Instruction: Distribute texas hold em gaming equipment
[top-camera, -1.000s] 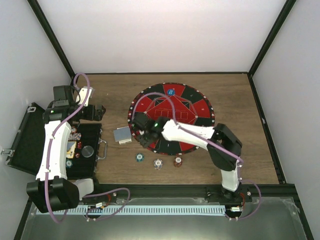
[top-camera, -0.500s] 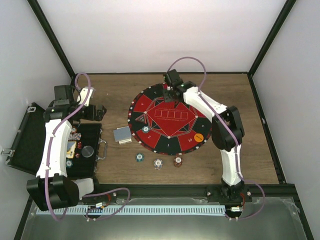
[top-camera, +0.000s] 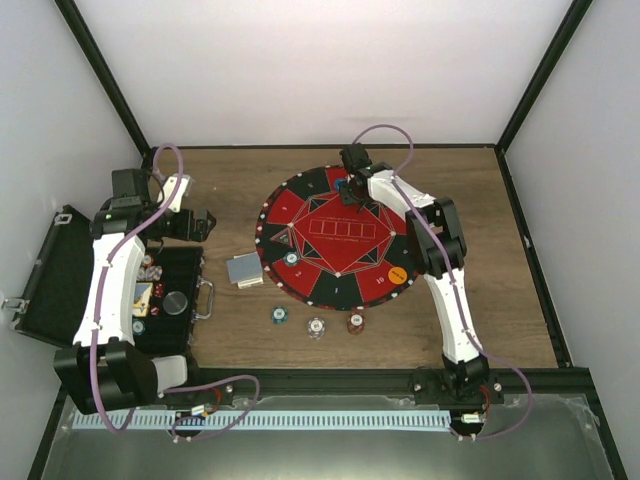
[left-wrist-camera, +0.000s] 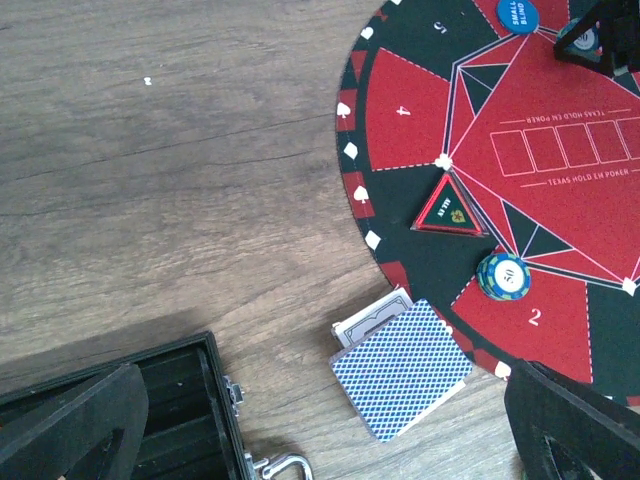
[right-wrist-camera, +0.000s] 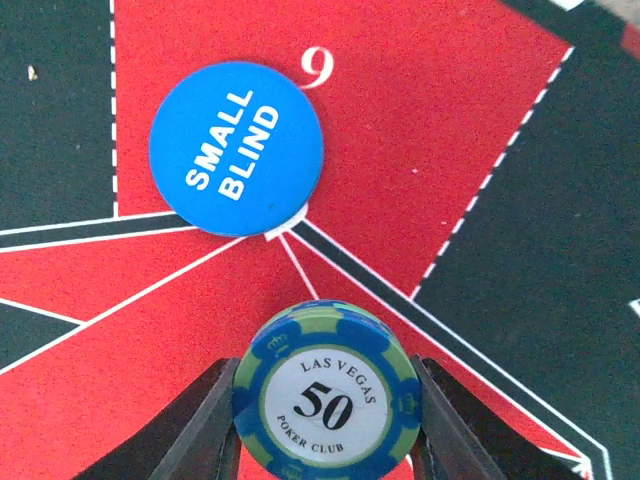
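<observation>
My right gripper (right-wrist-camera: 325, 410) is shut on a blue-green "50" poker chip (right-wrist-camera: 325, 400), held just above the round red-and-black poker mat (right-wrist-camera: 450, 120). The blue "small blind" disc (right-wrist-camera: 236, 148) lies on the mat close ahead of it. From above, the right gripper (top-camera: 352, 190) is at the mat's far side. Another blue-green chip (left-wrist-camera: 502, 275) and a triangular marker (left-wrist-camera: 448, 207) lie on the mat's left part. The deck of blue-backed cards (left-wrist-camera: 400, 368) sits beside the mat's left edge. My left gripper (top-camera: 195, 222) hangs open above the table, left of the deck, holding nothing.
An open black case (top-camera: 165, 300) with chips in it lies at the left, its lid (top-camera: 50, 280) folded out. Three chips (top-camera: 316, 327) lie in a row on the wood in front of the mat. An orange disc (top-camera: 397, 273) rests on the mat's right near part.
My right arm swung from the mat's left edge to its far side, beside the blue disc. A blue-green chip now shows where it was. The left arm barely moved.
</observation>
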